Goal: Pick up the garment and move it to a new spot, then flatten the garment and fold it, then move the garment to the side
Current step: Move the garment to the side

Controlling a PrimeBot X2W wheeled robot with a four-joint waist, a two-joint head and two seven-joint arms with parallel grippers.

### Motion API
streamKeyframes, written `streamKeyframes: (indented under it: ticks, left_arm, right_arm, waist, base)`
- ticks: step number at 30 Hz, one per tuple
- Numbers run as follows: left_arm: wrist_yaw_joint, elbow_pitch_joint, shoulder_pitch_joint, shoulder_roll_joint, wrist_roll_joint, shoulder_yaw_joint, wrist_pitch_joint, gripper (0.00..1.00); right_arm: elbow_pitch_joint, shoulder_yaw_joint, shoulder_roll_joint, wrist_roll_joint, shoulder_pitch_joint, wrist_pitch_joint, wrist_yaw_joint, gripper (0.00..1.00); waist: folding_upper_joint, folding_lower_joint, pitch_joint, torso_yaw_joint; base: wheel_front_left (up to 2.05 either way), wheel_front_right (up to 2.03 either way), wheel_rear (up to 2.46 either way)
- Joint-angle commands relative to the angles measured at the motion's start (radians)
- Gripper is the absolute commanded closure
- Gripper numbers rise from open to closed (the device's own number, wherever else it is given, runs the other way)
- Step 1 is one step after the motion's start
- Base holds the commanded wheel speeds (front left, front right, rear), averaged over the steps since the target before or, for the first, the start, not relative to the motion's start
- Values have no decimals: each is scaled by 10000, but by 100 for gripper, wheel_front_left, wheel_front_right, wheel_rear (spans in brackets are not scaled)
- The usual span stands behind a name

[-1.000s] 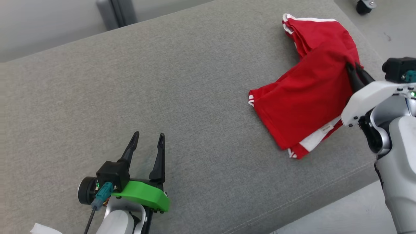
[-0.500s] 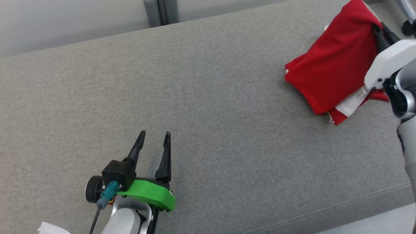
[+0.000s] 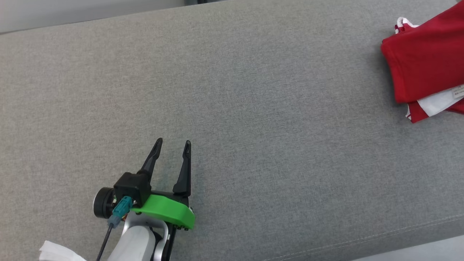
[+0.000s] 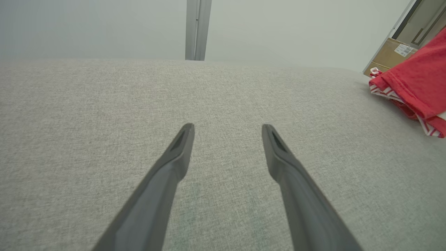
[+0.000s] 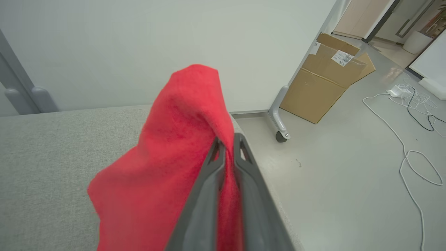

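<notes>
Grip: right gripper [image 5: 228, 141] has both fingers pressed together on a fold of the red garment [image 5: 167, 157]. Cloth sits between the fingertips and rises in a peak above them.
Drape: from the pinch, the cloth falls down and to the left in the right wrist view, over the grey cushion [image 5: 45, 157].
Garment position: right end of the cushion, at the upper right edge of the head view. Lower layers with white striped trim and a white tag lie on the cushion.
Second claw: left gripper [image 3: 172, 145] is spread wide and holds nothing. Its fingers point along the cushion at the lower left of the head view, well apart from the garment. It is held just above the cushion, not touching it.
Cushion: bare grey fabric lies between the two grippers, and a seam runs along the near edge.
Box: cardboard box [image 5: 324, 80] stands on the floor [image 5: 348, 202] past the end of the cushion, just beside a wheel [image 5: 281, 136] on a grey leg. Its top flap is raised and a white label is stuck near the flap. Its contents cannot be told because the inside is hidden.
Floor: white cable [image 5: 414, 157] loops across it to the right of the box.
</notes>
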Motion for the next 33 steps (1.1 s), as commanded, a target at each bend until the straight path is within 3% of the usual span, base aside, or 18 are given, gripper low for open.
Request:
streamKeyframes:
  ticks: [1, 8, 9, 10, 16, 21, 26, 33]
  left_arm:
    - [-55, -55, -217, 106, 38, -30, 45, 0]
    - [31, -184, -292, 221, 115, -112, 148, 0]
    - [34, -199, -287, 229, 115, -123, 160, 0]
    - [33, -211, -278, 237, 113, -138, 169, 0]
    - [86, -231, -199, 296, 75, -186, 226, 0]
    - [158, -226, -8, 388, 7, -156, 243, 0]
    - [183, -239, 36, 464, -59, -121, 263, 0]
    - [228, -105, -94, 460, -228, 25, 150, 0]
  right_arm:
    - [202, -17, -142, -129, -156, -81, -21, 100]
    - [1432, -625, -630, -1020, -541, -718, -21, 98]
    - [1610, -798, -638, -1217, -555, -861, -21, 55]
    - [1863, -1070, -618, -1412, -546, -1017, -21, 0]
    - [2684, -2705, -290, -2814, -520, -1830, -21, 0]
    - [2897, -3131, 236, -3374, -444, -2288, -21, 0]
    - [2781, -2744, 783, -3476, -623, -2720, -21, 0]
    - [2947, -1273, 1478, -2623, -873, -3538, -21, 0]
  waist:
    - [-1, 0, 292, 232]
    - [-1, 0, 610, 520]
    - [-1, 0, 627, 546]
    - [-1, 0, 636, 575]
    - [-1, 0, 574, 629]
    - [-1, 0, 356, 474]
    - [-1, 0, -56, 346]
    - [-1, 0, -967, 366]
  base:
    - [0, 0, 0]
    - [0, 0, 0]
    - [0, 0, 0]
    - [0, 0, 0]
    - [0, 0, 0]
    - [0, 0, 0]
    - [0, 0, 0]
    - [0, 0, 0]
